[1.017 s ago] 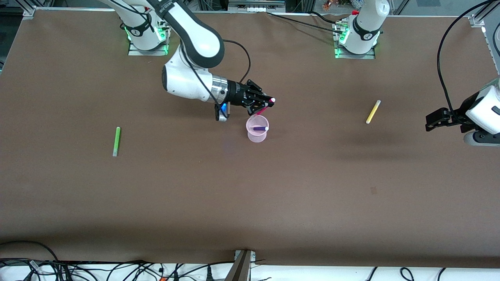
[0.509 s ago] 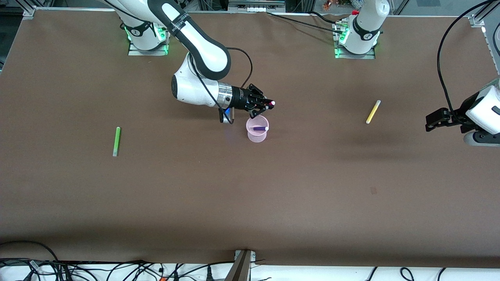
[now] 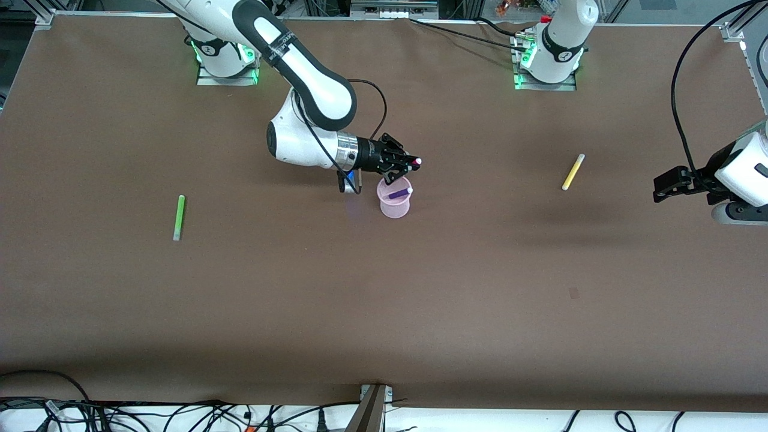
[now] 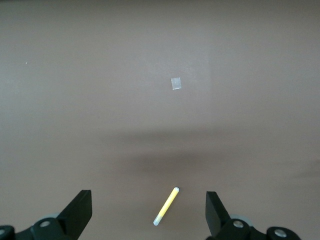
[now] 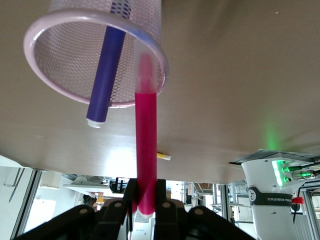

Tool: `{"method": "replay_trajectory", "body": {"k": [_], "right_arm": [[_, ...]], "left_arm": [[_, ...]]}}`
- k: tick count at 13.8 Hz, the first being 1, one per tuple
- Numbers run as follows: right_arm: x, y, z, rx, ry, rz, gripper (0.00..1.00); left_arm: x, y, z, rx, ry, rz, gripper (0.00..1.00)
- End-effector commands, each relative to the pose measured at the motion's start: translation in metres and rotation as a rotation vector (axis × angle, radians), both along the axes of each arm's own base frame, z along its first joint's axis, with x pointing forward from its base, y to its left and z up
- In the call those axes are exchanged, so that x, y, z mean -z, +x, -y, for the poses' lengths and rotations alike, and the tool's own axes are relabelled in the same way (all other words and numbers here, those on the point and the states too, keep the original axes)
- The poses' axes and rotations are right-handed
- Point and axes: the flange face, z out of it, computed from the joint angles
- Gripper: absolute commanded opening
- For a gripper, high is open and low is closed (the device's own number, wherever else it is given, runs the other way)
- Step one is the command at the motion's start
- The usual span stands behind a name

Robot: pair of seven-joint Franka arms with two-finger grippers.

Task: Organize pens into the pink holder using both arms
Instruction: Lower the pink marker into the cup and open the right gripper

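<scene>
The pink holder (image 3: 395,202) stands mid-table with the purple pen (image 3: 399,193) leaning inside it. My right gripper (image 3: 403,167) is shut on the magenta pen (image 3: 414,161) just above the holder's rim. In the right wrist view the magenta pen (image 5: 146,145) reaches from my fingers to the holder's rim (image 5: 35,30), beside the purple pen (image 5: 106,70). The yellow pen (image 3: 573,171) lies toward the left arm's end; the lime green pen (image 3: 179,217) lies toward the right arm's end. My left gripper (image 3: 663,187) is open, above the table at its own end; its wrist view shows the yellow pen (image 4: 166,206) below.
A small pale square mark (image 4: 176,83) lies on the brown table. Cables run along the table edge nearest the front camera (image 3: 180,414). The arm bases (image 3: 549,54) stand at the farthest edge.
My right gripper has lowered with the magenta pen toward the holder's rim, and the arm's elbow has shifted. The purple pen has tilted a little. The left arm has not moved.
</scene>
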Motion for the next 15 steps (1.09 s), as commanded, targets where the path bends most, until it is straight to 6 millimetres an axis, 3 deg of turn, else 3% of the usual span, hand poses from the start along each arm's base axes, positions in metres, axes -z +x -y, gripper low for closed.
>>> {"method": "replay_trajectory", "body": {"k": [1,3,5,7,8,9,11,15], "right_arm": [[-0.004,0.014,-0.009,0.01,0.03,0.026,0.0],[0.003,0.019,-0.009,0.005,0.028,0.035,0.01],[0.019,0.025,0.001,-0.014,0.019,0.069,0.08],[0.023,0.038,0.013,-0.004,0.011,0.096,0.15],[0.017,0.047,0.015,0.011,0.014,0.102,0.25],[0.009,0.053,0.014,0.019,0.026,0.111,0.58],[-0.001,0.058,0.01,0.021,0.038,0.129,1.0],[-0.014,0.062,0.005,-0.01,0.029,0.174,1.0]], "left_arm": [[-0.005,0.005,0.0,0.021,-0.003,0.001,1.0],[-0.005,0.005,0.0,0.024,-0.003,0.001,1.0],[-0.005,0.005,0.0,0.024,-0.003,0.001,1.0],[-0.005,0.004,0.0,0.024,-0.003,0.0,1.0],[-0.005,0.004,0.0,0.024,-0.003,0.0,1.0],[-0.005,0.004,0.0,0.024,-0.003,0.0,1.0],[-0.005,0.005,0.0,0.024,-0.003,0.001,1.0],[-0.005,0.004,0.001,0.022,-0.003,0.0,1.0]]}}
